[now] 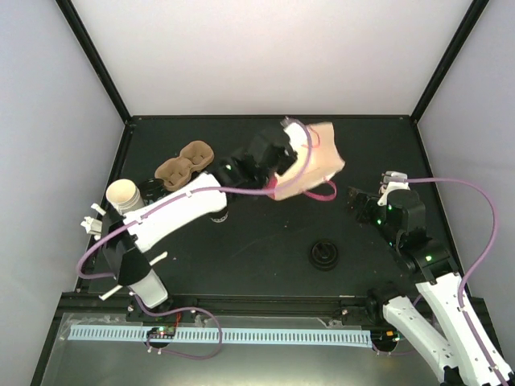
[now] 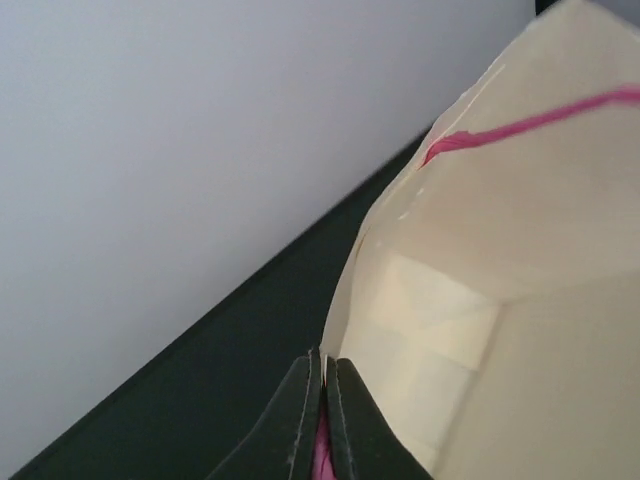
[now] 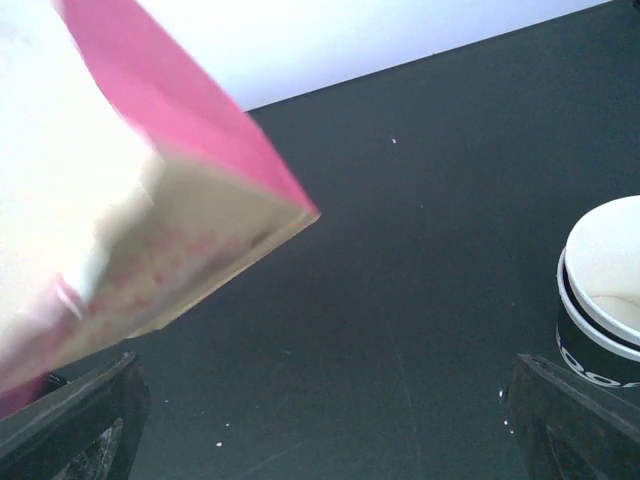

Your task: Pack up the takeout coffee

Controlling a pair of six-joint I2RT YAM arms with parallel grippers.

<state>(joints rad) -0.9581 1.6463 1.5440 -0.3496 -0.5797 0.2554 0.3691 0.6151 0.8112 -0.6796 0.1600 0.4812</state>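
One upright cup (image 1: 121, 194), one pulp tray (image 1: 183, 166), one bag (image 1: 320, 157)

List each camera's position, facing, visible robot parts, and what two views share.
Top external: above, behind the bases, looking down on the black table; left arm and right arm show.
Left wrist: on that arm, looks into the paper bag; shut left pincer grips its rim.
Right wrist: low over the table, facing bag and a cup; open right pincer frames it.
Shared: both wrist views show the bag.

Nothing reads clearly: white letters on the paper cup's (image 3: 603, 292) black band are cropped, the bag's (image 3: 170, 245) pink print blurred.
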